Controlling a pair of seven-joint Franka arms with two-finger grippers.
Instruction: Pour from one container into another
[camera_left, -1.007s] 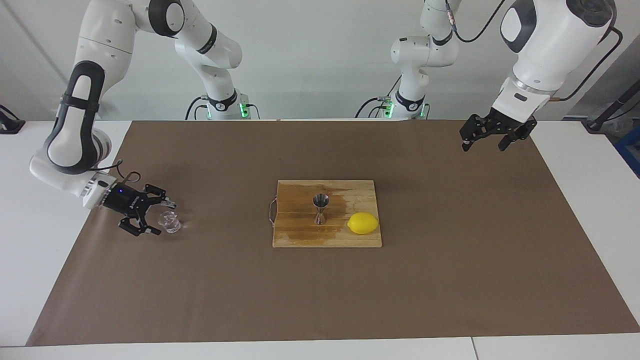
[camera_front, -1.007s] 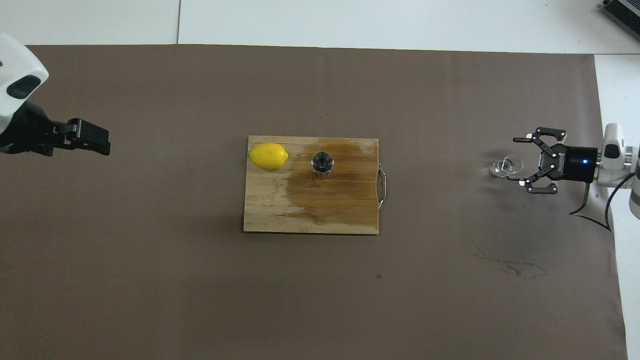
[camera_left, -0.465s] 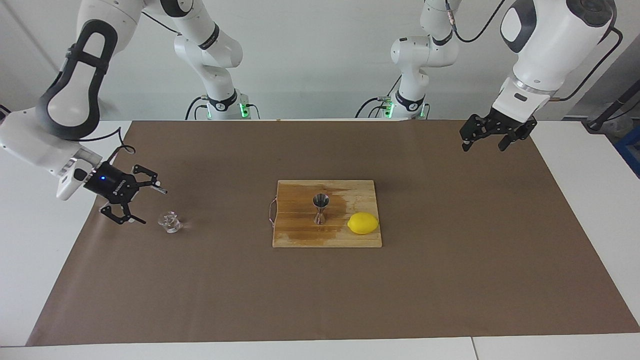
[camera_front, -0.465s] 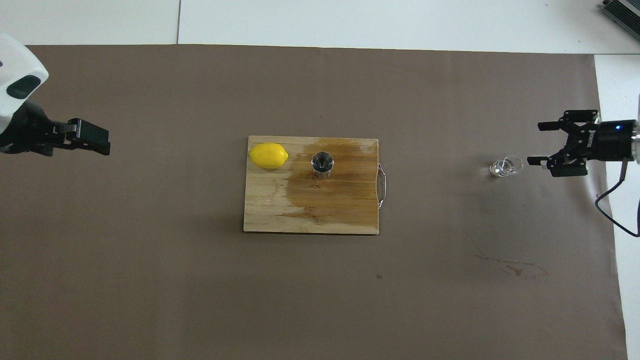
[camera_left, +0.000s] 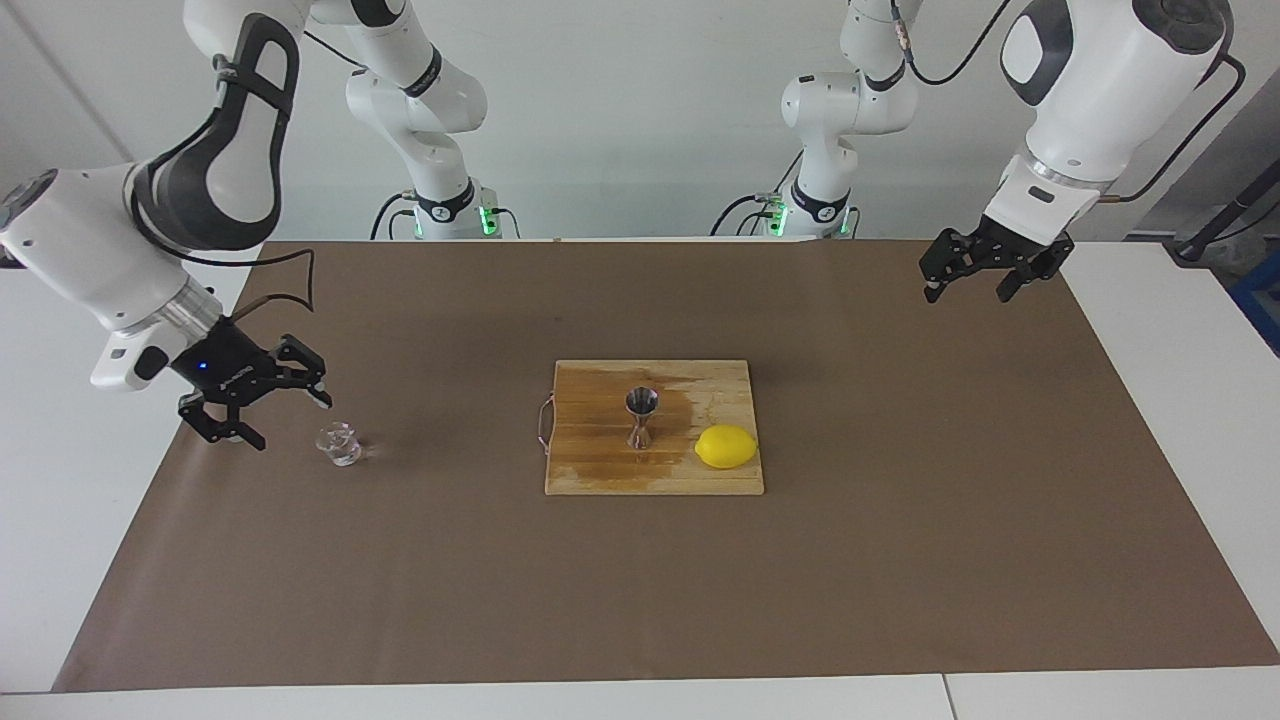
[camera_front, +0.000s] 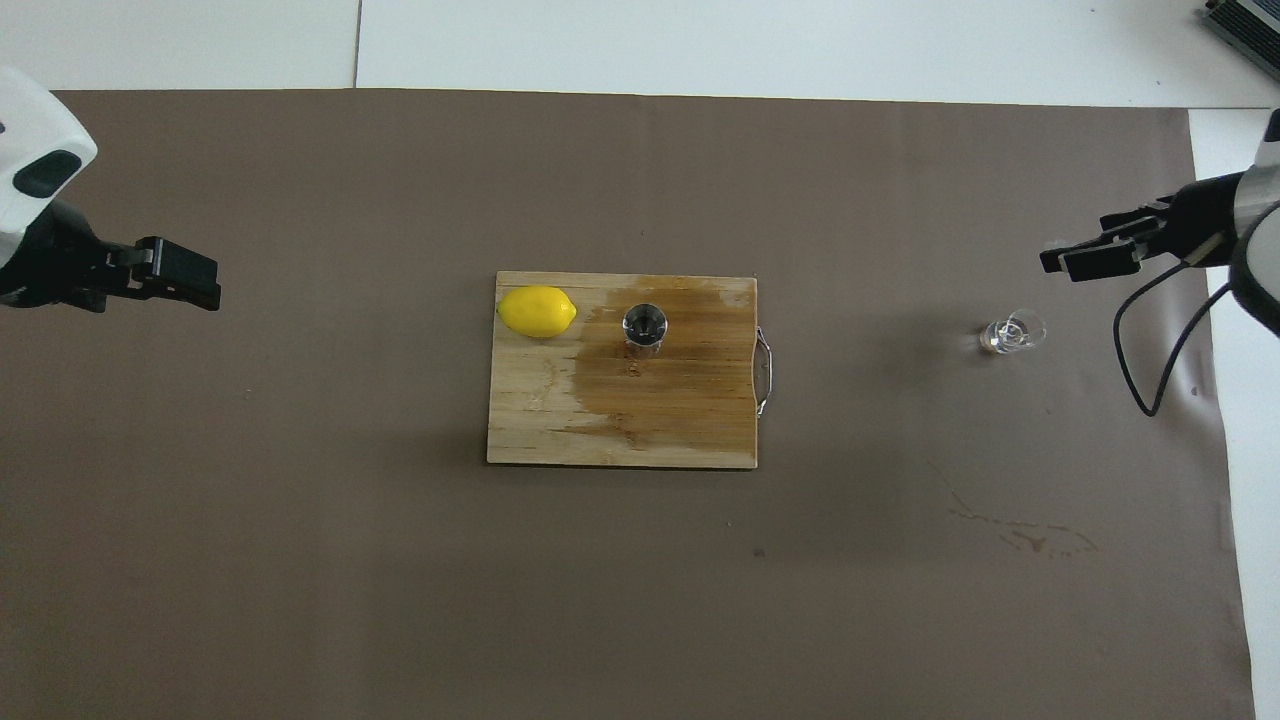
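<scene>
Facing view. The right gripper (camera_left: 262, 412) hangs above the brown mat (camera_left: 900, 560) at the right arm's end of the table, jaws spread wide, holding nothing. The clear glass cup (camera_left: 339, 443) stands upright on the mat just off the fingertips, toward the table's middle, apart from them. The left gripper (camera_left: 972, 278) waits raised over the mat at the left arm's end, jaws apart and empty. Well apart from both sets of jaws, roughly midway between them, a wooden cutting board (camera_left: 600, 470) lies with the silver jigger (camera_left: 641, 417) upright on a dark wet patch; a lemon (camera_left: 726, 446) sits on the board beside the jigger, on the side toward the left gripper.

Overhead view. The right gripper (camera_front: 1085, 258) shows edge-on at the frame's border; the glass cup (camera_front: 1012, 333) sits clear of its tips, not between them. The jigger (camera_front: 645, 326) shows its open mouth, lemon (camera_front: 537, 311) beside it on the board (camera_front: 620, 430). The left gripper (camera_front: 175, 278) hovers over bare mat (camera_front: 300, 560), well apart from the board.
</scene>
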